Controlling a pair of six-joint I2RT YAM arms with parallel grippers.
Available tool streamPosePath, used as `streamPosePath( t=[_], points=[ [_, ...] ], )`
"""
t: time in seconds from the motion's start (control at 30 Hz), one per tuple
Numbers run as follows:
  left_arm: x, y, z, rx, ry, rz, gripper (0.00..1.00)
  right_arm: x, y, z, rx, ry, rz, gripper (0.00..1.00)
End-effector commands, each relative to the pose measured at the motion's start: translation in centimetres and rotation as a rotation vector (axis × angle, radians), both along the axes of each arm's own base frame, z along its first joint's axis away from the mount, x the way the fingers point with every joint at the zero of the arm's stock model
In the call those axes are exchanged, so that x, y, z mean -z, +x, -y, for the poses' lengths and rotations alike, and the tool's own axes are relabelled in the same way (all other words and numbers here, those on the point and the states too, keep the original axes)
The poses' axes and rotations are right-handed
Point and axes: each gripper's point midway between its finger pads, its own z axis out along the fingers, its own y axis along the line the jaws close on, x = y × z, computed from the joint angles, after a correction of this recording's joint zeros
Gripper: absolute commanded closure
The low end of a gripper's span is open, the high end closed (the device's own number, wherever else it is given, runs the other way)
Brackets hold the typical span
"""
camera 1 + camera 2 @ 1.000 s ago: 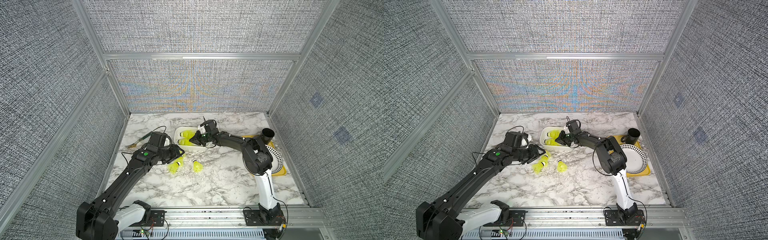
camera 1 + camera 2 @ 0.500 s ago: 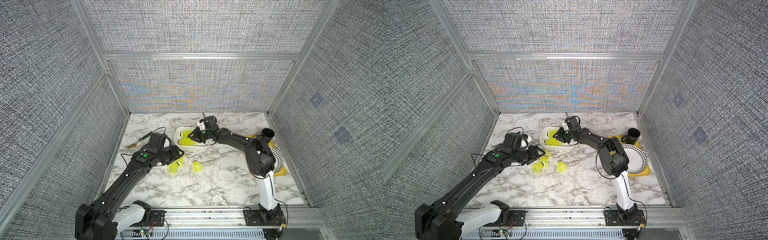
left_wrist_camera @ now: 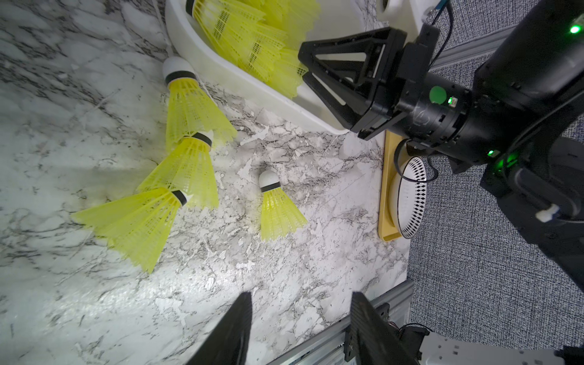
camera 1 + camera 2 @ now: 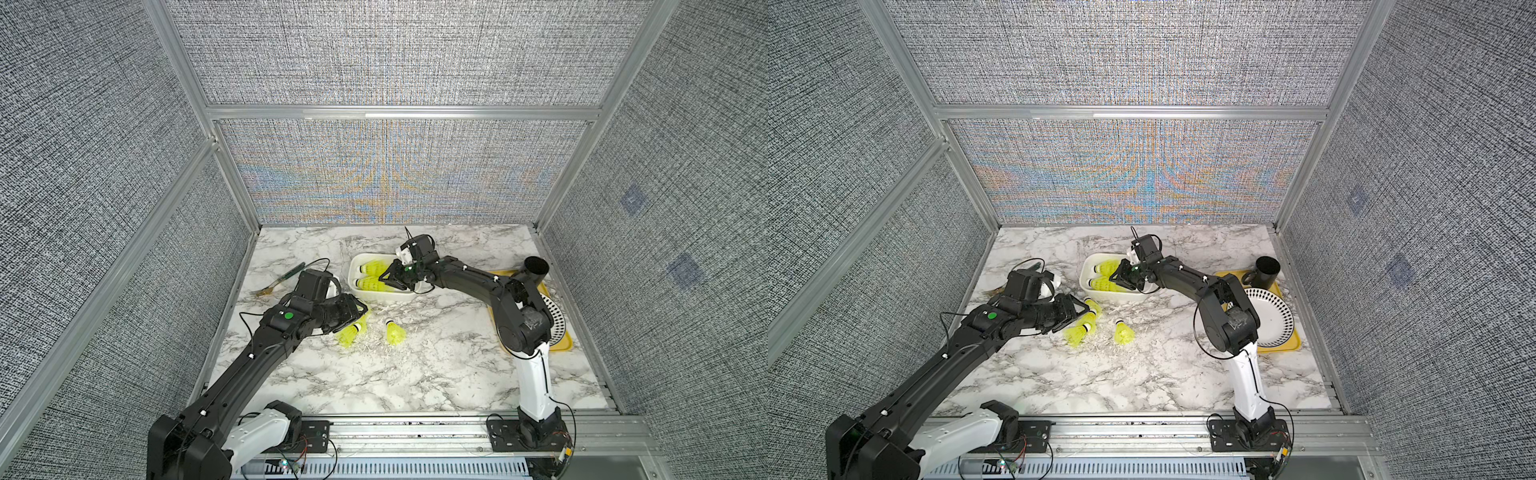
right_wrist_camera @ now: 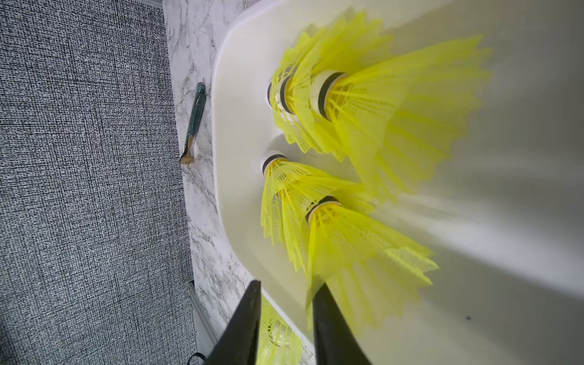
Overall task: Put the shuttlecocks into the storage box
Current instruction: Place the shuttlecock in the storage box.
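Right wrist view caught the right gripper [image 5: 287, 284], fingers barely parted and empty, over the storage box [image 5: 234, 126] — left gripper [image 3: 301, 297] fingers spread, seemingly for shuttlecocks [image 3: 278, 208] on the tabletop [image 3: 79, 94].

A fork [image 4: 278, 281] lies on the table [image 4: 415, 374]; a black cup [image 4: 536, 270] and plate [image 4: 1273, 320] share a yellow tray [image 4: 1277, 348].

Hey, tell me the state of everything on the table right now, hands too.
Storage box: upright, partly filled with shuttlecocks.
Loose shuttlecocks: four lying on the table, three nested.
Left hand: open, empty.
Right hand: slightly open, empty, over the box.
Black cup: upright on the yellow tray.
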Motion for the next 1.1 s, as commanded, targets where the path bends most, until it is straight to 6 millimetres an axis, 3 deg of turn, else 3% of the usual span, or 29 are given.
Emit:
streamPosePath(
  t=[0.0, 0.17, 0.6, 1.07],
  points=[
    [-0.4, 0.3, 0.1, -0.002, -0.008, 0.019, 0.47, 1.1, -0.1, 0.3, -0.001, -0.034, -0.016, 0.84],
    [-0.6, 0.3, 0.2, 0.001, -0.01, 0.021, 0.47, 1.4, 0.1, 0.2, 0.001, -0.036, -0.02, 1.0],
    [-0.4, 0.3, 0.4, 0.005, -0.008, 0.016, 0.47, -0.9, 1.0, -1.2, 0.013, 0.113, 0.011, 1.0],
    [-0.4, 0.2, 0.7, 0.012, -0.008, 0.015, 0.46, 1.9, 0.8, -1.3, 0.004, 0.071, -0.043, 1.0]
  ],
)
